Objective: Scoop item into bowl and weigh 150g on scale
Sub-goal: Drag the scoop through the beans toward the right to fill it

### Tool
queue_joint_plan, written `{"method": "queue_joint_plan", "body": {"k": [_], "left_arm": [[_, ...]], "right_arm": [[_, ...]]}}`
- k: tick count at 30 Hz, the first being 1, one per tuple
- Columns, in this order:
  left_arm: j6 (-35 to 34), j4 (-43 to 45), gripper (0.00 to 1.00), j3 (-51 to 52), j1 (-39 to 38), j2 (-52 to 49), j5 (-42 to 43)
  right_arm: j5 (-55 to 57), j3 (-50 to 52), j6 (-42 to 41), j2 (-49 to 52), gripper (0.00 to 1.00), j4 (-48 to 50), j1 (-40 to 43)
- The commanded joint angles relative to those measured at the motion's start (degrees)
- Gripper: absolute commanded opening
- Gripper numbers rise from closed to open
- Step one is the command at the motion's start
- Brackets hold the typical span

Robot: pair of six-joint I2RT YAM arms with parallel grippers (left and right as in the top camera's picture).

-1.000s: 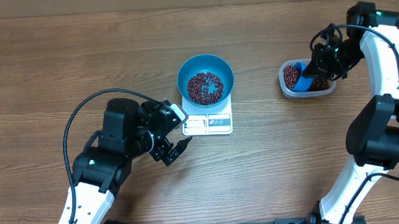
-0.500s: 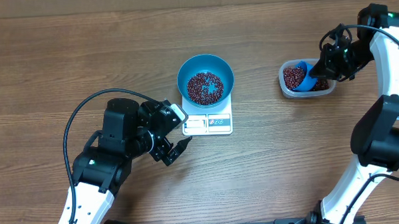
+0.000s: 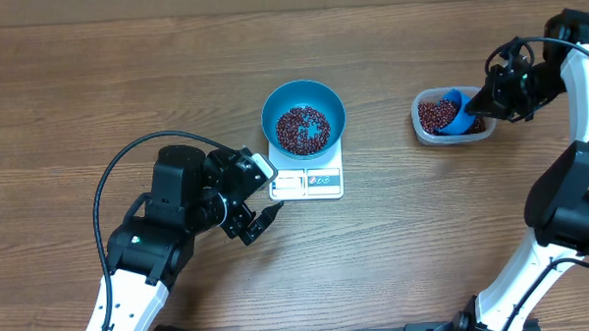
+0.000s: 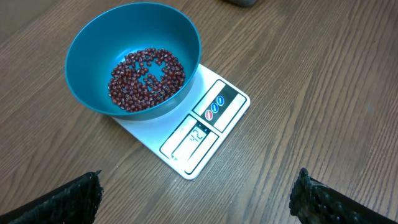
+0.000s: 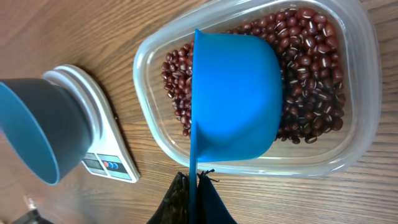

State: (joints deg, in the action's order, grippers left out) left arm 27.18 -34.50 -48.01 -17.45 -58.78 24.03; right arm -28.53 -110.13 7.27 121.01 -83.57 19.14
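Note:
The blue bowl (image 3: 303,104) stands on the white scale (image 3: 308,182) at mid table, with a layer of red-brown beans (image 3: 303,129) in it. My left gripper (image 3: 267,192) is open just left of the scale's display, nothing between its fingers. In the left wrist view the bowl (image 4: 134,59) and scale (image 4: 205,127) lie ahead of the open left gripper (image 4: 199,199). My right gripper (image 3: 479,105) is shut on the handle of a blue scoop (image 5: 235,99). The scoop lies tipped on its side over the beans (image 5: 311,81) in a clear tub (image 5: 357,118).
The clear tub (image 3: 421,122) sits on the right side of the wooden table, apart from the scale. A black cable (image 3: 127,157) loops by the left arm. In the right wrist view the scale (image 5: 93,124) and bowl (image 5: 37,127) show at the left.
The right arm has drawn back to the right, and the scoop has shifted right and turned within the tub. The left arm, bowl and scale have not moved.

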Motion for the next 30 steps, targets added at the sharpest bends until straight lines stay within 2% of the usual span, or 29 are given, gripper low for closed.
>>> {"method": "queue_joint_plan", "body": {"k": [1, 18, 30], "left_arm": [[-0.17, 0.04, 0.99, 0.31, 0.55, -0.09, 1.05], [-0.17, 0.04, 1.0, 0.31, 0.55, -0.09, 1.05], [-0.17, 0.04, 1.0, 0.31, 0.55, -0.09, 1.05]], "right_arm": [[-4.26, 0.26, 1.27, -0.61, 0.04, -0.04, 0.98], [-7.28, 0.26, 2.78, -0.61, 0.04, -2.78, 3.56], [-14.75, 0.26, 6.51, -0.61, 0.04, -5.81, 6.93]]}}
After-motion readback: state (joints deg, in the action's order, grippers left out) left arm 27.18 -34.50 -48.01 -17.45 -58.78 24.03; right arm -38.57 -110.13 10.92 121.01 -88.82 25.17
